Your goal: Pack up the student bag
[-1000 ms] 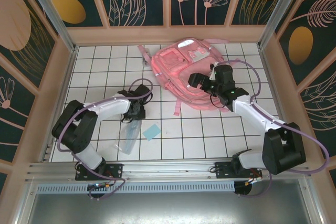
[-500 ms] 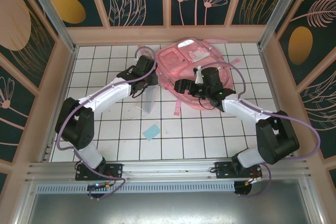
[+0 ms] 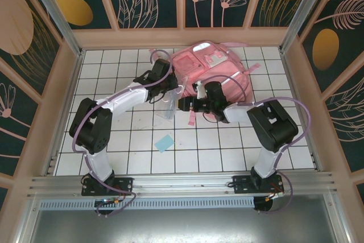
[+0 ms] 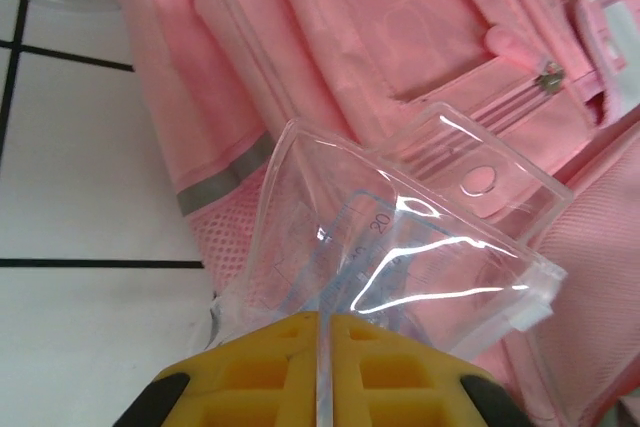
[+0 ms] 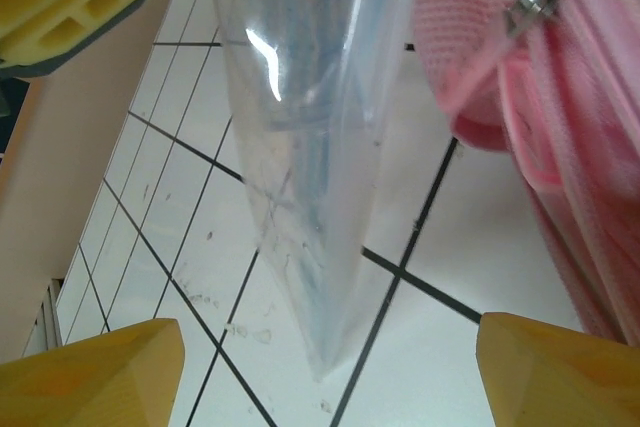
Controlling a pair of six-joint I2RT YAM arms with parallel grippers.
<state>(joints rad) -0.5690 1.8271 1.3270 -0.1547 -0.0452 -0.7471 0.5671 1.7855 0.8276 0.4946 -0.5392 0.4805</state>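
Observation:
The student bag (image 3: 211, 72), a large soft pink backpack, lies at the back middle of the tiled table (image 3: 227, 140). My left gripper (image 3: 169, 90) hangs at the bag's left edge, shut on a clear plastic pouch (image 3: 166, 106). In the left wrist view the yellow fingers (image 4: 380, 357) pinch the pouch (image 4: 400, 237), which holds a ruler, over the bag's zipped pocket (image 4: 430, 37). My right gripper (image 3: 183, 104) points left at the hanging pouch. Its jaws (image 5: 330, 367) stand open, with the pouch's lower corner (image 5: 310, 207) hanging between them and touching neither.
A small light-blue square (image 3: 164, 142) lies on the tiles nearer the front. A loose pink strap (image 3: 192, 119) trails from the bag's near side. Wooden walls enclose the table on three sides, with open tiles at front left and front right.
My left arm carried the pouch from the front-left tiles up to the bag's left edge. My right arm swung from over the bag down and left to the pouch, its jaws narrowing a little.

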